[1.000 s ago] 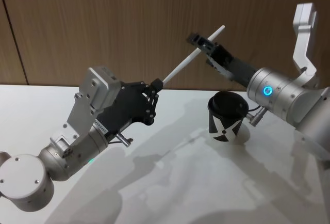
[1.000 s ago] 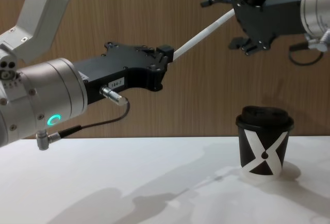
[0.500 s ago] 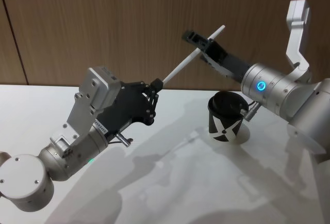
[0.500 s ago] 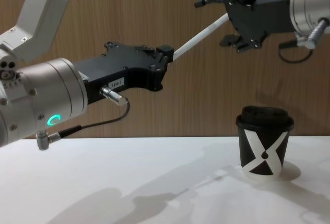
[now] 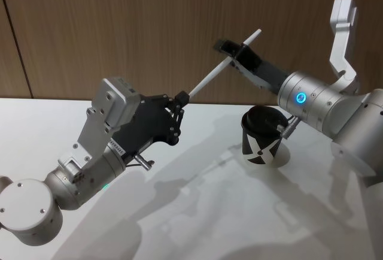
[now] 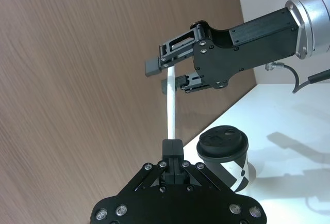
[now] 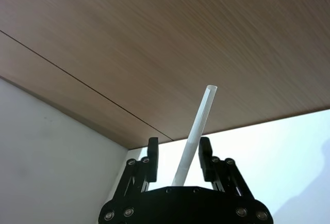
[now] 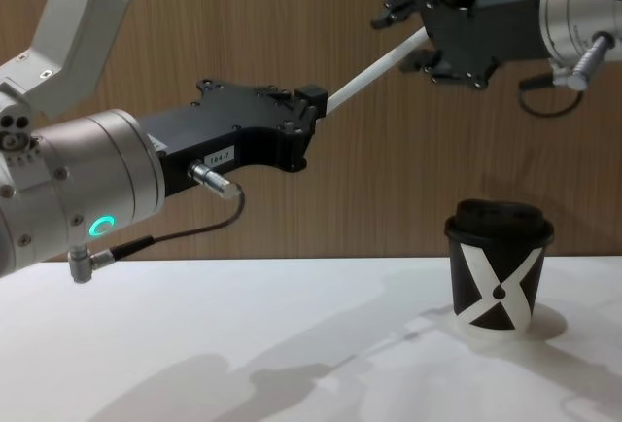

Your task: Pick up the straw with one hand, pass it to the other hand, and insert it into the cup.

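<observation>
The white straw (image 5: pixel 215 74) slants up and to the right in the air, well above the table. My left gripper (image 5: pixel 179 99) is shut on its lower end, seen side-on in the chest view (image 8: pixel 313 101). My right gripper (image 5: pixel 234 55) straddles the upper part of the straw (image 7: pixel 198 126). In the right wrist view its fingers (image 7: pixel 152 157) stand on either side with small gaps, so it is open. The straw's tip pokes out past them. The black cup (image 5: pixel 262 137) with the white X stands upright on the table, below the right gripper (image 8: pixel 413 28).
A white table (image 5: pixel 197 212) runs up to a wood-panelled wall (image 5: pixel 119 26) close behind the arms. The big silver left wrist (image 8: pixel 78 198) and its grey cable (image 8: pixel 185 232) fill the near left of the chest view.
The right gripper's fingers have narrowed around the straw's upper part, and its wrist has shifted slightly. The left gripper, the straw and the cup have stayed put.
</observation>
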Controlling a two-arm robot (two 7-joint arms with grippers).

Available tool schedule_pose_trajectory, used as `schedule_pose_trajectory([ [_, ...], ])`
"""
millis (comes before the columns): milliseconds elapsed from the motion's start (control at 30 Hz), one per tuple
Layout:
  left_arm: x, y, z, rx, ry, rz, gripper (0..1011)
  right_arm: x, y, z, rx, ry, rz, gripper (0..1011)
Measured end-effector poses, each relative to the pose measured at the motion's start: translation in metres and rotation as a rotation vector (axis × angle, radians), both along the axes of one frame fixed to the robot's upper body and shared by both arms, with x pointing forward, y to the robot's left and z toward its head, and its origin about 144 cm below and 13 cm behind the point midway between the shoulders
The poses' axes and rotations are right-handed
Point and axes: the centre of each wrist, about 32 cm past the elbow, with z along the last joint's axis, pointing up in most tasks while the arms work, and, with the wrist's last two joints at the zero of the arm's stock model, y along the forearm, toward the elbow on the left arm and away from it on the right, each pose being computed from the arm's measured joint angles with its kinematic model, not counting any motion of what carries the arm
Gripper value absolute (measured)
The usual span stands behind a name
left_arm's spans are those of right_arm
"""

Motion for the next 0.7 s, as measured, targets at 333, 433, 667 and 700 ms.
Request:
schedule_pose_trajectory([
  [333,0.0,0.0,0.0,0.0,0.0,0.0,0,0.0007,0.0004,0.0002,0.001,-0.001,0.001,196],
  [433,0.0,0.0,0.0,0.0,0.0,0.0,0,0.0007,0.0005,0.0002,0.001,-0.001,0.001,114],
  [667,0.0,0.0,0.0,0.0,0.0,0.0,0,0.0009,0.0008,0.0003,0.001,-0.001,0.001,36],
  [700,0.0,0.0,0.0,0.0,0.0,0.0,0,0.0009,0.0008,0.0003,0.001,-0.001,0.001,31],
])
